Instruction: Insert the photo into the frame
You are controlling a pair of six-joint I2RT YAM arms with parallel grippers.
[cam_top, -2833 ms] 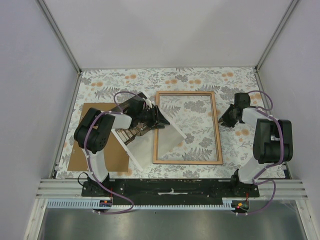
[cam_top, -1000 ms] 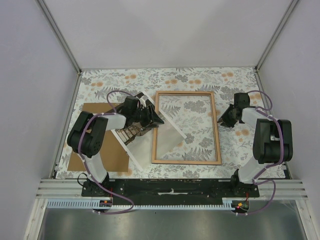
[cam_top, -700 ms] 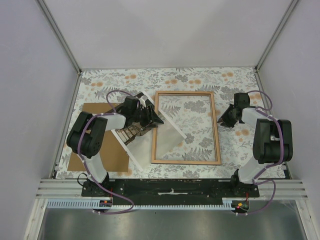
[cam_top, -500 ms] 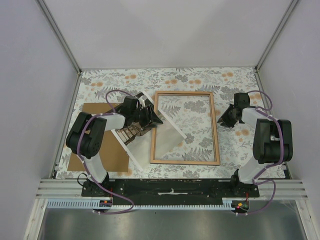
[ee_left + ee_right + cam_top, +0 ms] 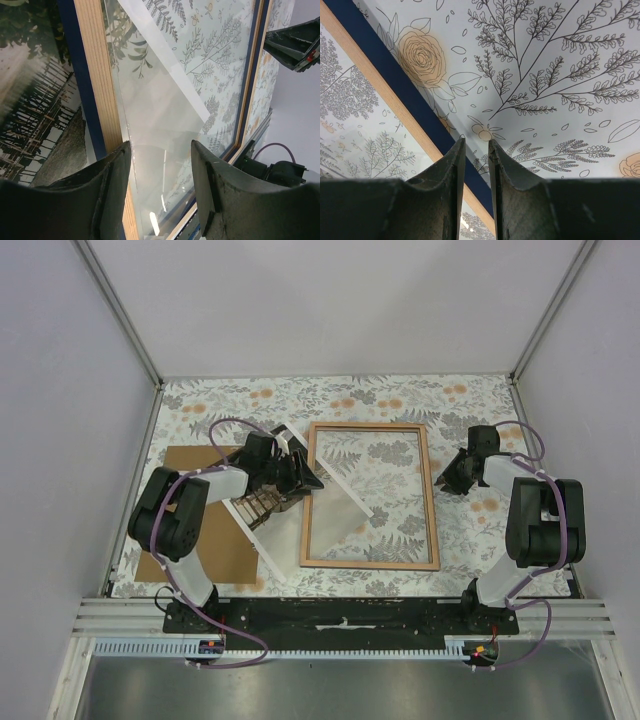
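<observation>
L tool [image 5: 160,150] open: fingers apart over the frame [image 5: 97,75], its wood rail at my left finger, glass btw them, nothing gripped that I can see. Photo [image 5: 30,115] lies just left of that tool, pier print showing, w/ a white corner under the glass. R tool [image 5: 476,142]: jaws a slit apart, empty, frame rail under its tips. Frame sits on the surface [image 5: 400,395] btw both tools.
</observation>
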